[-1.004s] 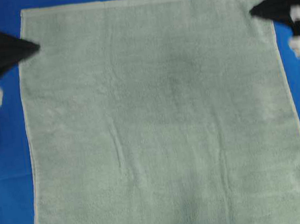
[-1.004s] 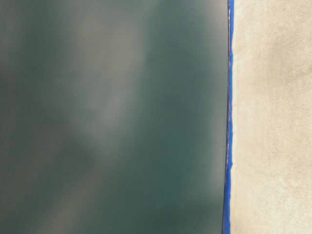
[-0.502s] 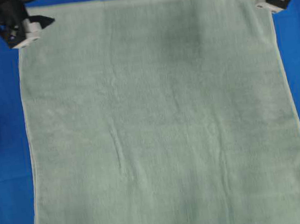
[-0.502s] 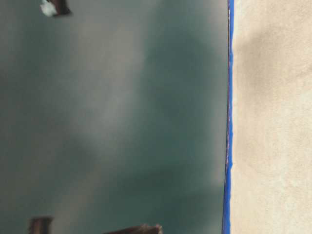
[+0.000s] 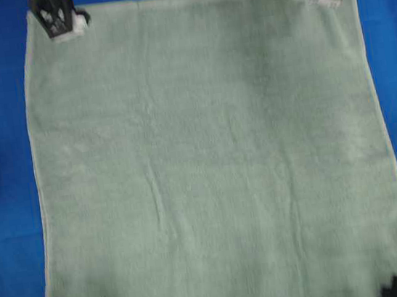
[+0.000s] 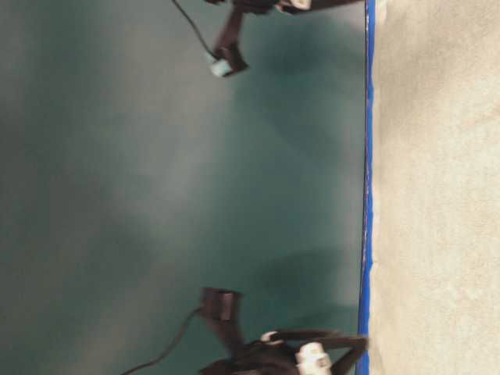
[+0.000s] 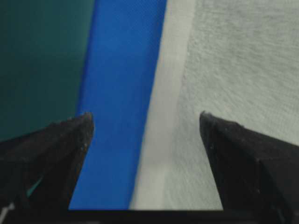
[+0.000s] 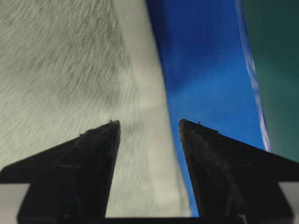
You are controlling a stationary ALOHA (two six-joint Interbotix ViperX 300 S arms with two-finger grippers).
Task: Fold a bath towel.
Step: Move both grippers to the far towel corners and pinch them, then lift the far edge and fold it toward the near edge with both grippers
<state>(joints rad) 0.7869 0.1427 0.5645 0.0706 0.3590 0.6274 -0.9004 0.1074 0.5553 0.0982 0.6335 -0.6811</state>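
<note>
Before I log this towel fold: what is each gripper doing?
Left gripper: open, straddling the bath towel's edge.
Right gripper: open, same, holding nothing.

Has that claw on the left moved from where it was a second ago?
Yes. The left gripper has swung from the bath towel's left edge up to its top-left corner in the overhead view, jaws now open.

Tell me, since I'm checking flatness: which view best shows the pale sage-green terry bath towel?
The overhead view: the pale sage-green terry bath towel lies spread there, nearly whole. Wrist views show only hemmed edges; the table-level view shows a blurred side strip.
</note>
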